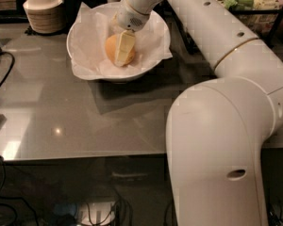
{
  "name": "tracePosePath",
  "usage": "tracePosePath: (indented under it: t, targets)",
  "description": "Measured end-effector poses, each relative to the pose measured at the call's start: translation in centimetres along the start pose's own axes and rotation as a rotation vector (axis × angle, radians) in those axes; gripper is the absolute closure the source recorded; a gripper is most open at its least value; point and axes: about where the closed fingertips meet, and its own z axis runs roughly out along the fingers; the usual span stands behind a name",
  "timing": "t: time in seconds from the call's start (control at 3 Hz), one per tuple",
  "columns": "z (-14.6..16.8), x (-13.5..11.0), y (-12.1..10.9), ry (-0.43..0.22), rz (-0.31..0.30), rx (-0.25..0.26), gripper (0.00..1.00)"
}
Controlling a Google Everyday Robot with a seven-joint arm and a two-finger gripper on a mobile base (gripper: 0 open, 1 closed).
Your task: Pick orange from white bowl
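The orange (111,48) lies in the middle of the white bowl (125,75), on the crumpled paper liner (89,41), towards the back of the grey table (61,112). My gripper (123,54) is down inside the bowl and right at the fruit. I cannot tell whether it has closed on it. I'd centre the grasp across the widest part, keep it clear of the paper, squeeze gently, then lift straight up so liner and bowl don't drag along.
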Motion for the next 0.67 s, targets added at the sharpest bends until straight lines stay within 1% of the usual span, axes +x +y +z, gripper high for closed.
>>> tracePosePath:
  t: [0.33, 0.67]
  targets:
    - [0.02, -0.01, 0.00, 0.000, 0.000, 0.000, 0.14]
    - [0.38, 0.35, 0.53, -0.001, 0.026, 0.003, 0.15]
